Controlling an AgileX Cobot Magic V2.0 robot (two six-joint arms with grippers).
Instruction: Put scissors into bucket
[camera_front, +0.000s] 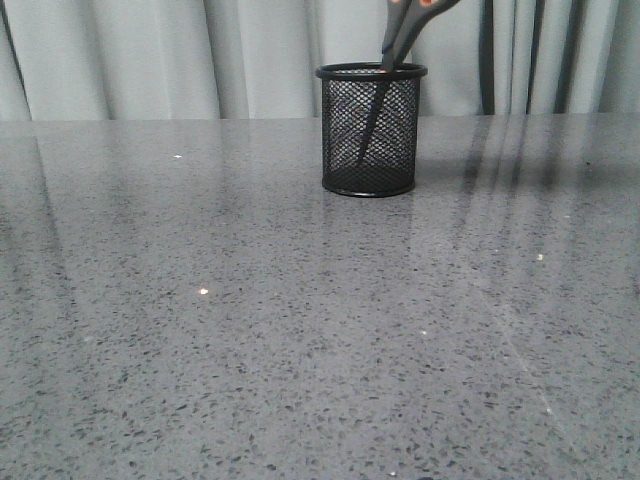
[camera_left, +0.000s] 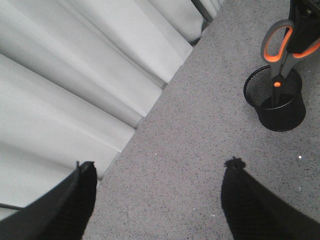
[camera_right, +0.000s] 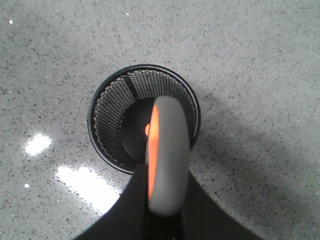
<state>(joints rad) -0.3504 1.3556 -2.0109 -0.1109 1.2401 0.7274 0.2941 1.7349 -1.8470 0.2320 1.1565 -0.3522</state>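
The bucket is a black wire-mesh cup standing on the grey table at the back centre. The scissors hang upright with their blades inside it, and the tip shows through the mesh a little above the base. Their handles rise above the rim and out of the front view's top. In the right wrist view, my right gripper is shut on a grey, orange-lined handle loop of the scissors, directly over the bucket. My left gripper is open and empty, over the table and well apart from the bucket and scissors.
The speckled grey table spreads in front of the bucket. A pale curtain hangs along its far edge and shows in the left wrist view. Two dark vertical poles stand behind the table at the right.
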